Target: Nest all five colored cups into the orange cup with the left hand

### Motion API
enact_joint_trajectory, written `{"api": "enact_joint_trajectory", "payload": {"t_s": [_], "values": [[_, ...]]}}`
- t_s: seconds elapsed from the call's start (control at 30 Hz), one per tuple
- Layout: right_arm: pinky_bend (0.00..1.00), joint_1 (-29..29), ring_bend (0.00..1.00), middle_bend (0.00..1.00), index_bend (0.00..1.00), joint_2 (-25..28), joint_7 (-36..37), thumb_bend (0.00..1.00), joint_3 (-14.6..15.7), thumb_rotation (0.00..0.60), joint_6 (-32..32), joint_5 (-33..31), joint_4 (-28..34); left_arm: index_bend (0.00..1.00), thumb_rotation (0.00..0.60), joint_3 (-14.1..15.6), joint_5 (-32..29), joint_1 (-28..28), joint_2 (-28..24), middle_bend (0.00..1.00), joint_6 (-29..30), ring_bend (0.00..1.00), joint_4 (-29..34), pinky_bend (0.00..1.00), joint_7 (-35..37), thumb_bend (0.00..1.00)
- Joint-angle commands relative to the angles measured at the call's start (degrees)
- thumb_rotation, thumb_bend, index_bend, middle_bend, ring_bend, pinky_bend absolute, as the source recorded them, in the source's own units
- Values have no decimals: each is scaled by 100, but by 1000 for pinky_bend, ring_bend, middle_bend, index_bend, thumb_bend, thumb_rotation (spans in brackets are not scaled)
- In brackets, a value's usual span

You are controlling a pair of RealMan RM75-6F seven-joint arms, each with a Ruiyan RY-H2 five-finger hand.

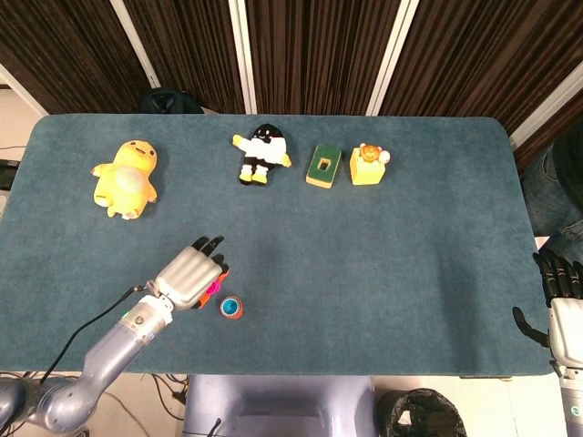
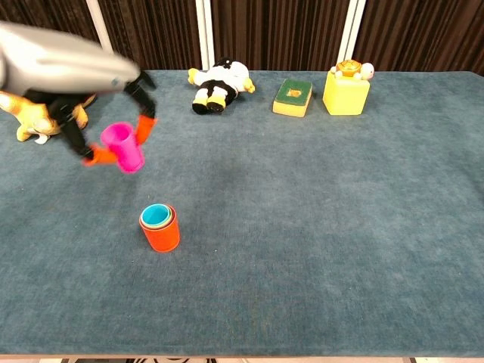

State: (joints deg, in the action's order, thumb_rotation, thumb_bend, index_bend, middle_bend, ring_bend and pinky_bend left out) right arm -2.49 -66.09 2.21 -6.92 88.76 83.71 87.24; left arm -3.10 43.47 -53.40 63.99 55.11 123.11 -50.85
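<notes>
My left hand [image 1: 191, 275] [image 2: 91, 98] holds a magenta cup [image 2: 123, 147] in the air, up and to the left of the orange cup [image 2: 161, 231]. In the head view the magenta cup [image 1: 212, 287] shows only as a sliver under the fingers, just left of the orange cup [image 1: 231, 308]. The orange cup stands upright near the table's front edge, with a light blue cup [image 2: 155, 215] nested in it. My right hand [image 1: 563, 296] hangs at the far right edge of the head view, fingers apart, holding nothing.
Along the back of the blue table [image 1: 383, 246] lie a yellow duck plush [image 1: 127, 177], a black-and-white penguin plush [image 1: 261, 152], a green-and-yellow block [image 1: 322, 166] and a yellow toy block [image 1: 367, 165].
</notes>
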Motion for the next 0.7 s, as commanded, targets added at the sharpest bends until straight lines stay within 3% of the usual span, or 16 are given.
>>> {"api": "enact_joint_trajectory", "payload": {"t_s": [0.03,0.37,0.7], "values": [[36,-1,72,45,72,-2,-4,373,-1,600,1,-1,2,519,600,120,329,147,-113,313,-232,7,3,144,423,352],[36,1,72,46,72,-3,5,373,-9,600,-3,-21,-10,519,600,219,1208,312,131,313,-416,8,-432,144,1109,352],[36,17,72,46,72,25,61,373,-20,600,28,-18,-3,517,600,355,1356,227,555,312,-464,7,-739,143,1061,352]]}}
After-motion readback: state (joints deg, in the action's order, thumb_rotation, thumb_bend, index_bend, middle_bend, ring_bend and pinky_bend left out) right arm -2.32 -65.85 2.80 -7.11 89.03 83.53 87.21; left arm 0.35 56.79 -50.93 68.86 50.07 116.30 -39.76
